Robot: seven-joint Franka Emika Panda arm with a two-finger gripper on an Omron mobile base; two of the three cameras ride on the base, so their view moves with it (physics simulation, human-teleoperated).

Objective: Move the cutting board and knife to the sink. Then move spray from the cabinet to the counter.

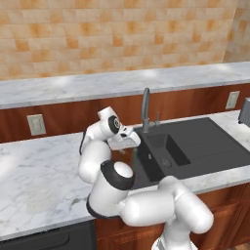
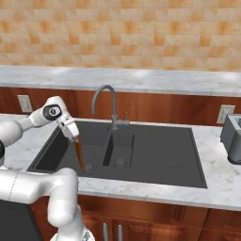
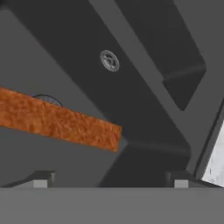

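Hand (image 2: 75, 137) poised over the left basin of the black sink (image 2: 155, 162), pointing down, fingers spread apart and gripping nothing; in the hand view both finger tips (image 3: 40, 178) stand wide at the bottom edge with open space between them. Cutting board (image 2: 79, 154) standing on edge just below the hand in the right base view, a narrow brown strip reaching down to the basin floor near the left drain; whether the fingers touch it cannot be told. Same board in the hand view as an orange-brown band (image 3: 61, 120) slanting across the dark basin, partly covering a drain ring. Grey curved faucet (image 2: 107, 104) behind the sink. White marble counter (image 1: 34, 171) on both sides of the sink, with a grey appliance (image 2: 232, 136) at far right.
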